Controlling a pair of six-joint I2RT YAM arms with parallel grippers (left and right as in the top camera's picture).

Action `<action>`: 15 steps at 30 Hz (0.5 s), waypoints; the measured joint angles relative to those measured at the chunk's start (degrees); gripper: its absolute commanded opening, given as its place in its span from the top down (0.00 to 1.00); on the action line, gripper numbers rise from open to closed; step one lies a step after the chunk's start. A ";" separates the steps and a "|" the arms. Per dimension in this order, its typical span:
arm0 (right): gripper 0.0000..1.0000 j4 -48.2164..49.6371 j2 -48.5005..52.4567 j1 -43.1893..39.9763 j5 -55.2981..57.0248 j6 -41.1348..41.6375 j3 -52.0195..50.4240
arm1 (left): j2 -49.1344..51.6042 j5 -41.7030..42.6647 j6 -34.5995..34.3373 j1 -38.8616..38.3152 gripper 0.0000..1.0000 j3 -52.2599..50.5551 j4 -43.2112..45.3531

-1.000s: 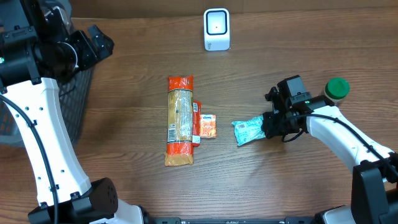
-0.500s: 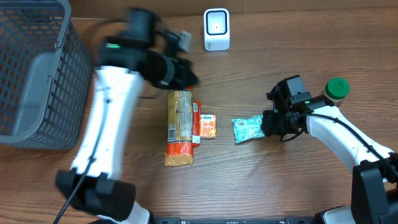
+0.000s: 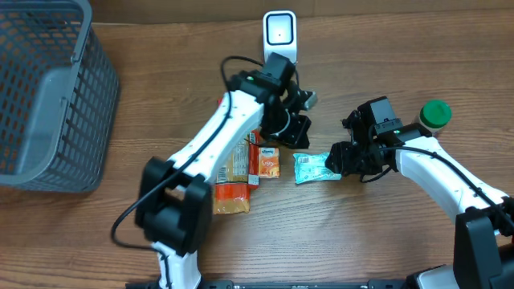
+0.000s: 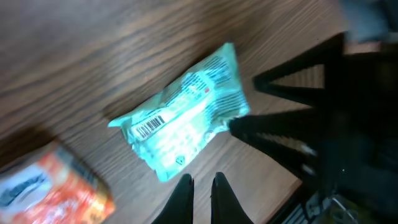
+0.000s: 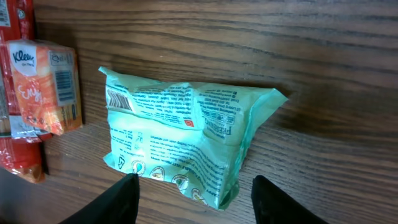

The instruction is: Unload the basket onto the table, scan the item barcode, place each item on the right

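Two arms are crowding around one small teal plastic packet [image 3: 312,168], which is lying flat on the wooden table [image 3: 385,241] with its barcode [image 4: 149,126] facing up, just beside an orange Kleenex tissue pack [image 3: 268,162]. The right gripper [image 5: 199,199] is keeping its fingers apart, one on each side of the packet, not pinching it. The left gripper [image 4: 202,196] is hanging close by the packet with its fingers pressed together on nothing. A grey wire basket [image 3: 48,96] is sitting at the far left corner, well apart from the packet, and a white scanner [image 3: 279,38] is standing at the far edge
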 measured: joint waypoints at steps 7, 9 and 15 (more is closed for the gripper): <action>0.80 -3.52 0.00 -2.34 -7.32 0.17 1.27 | 4.07 -1.86 -0.04 -0.63 0.96 -0.04 1.05; 0.82 -3.37 0.00 -2.86 -10.43 0.46 1.88 | 4.17 -2.93 -0.48 -0.63 0.96 -0.04 2.01; 0.84 -2.84 0.11 -2.54 -14.08 1.81 2.16 | 6.78 -4.22 -2.03 -0.63 0.96 -0.04 3.43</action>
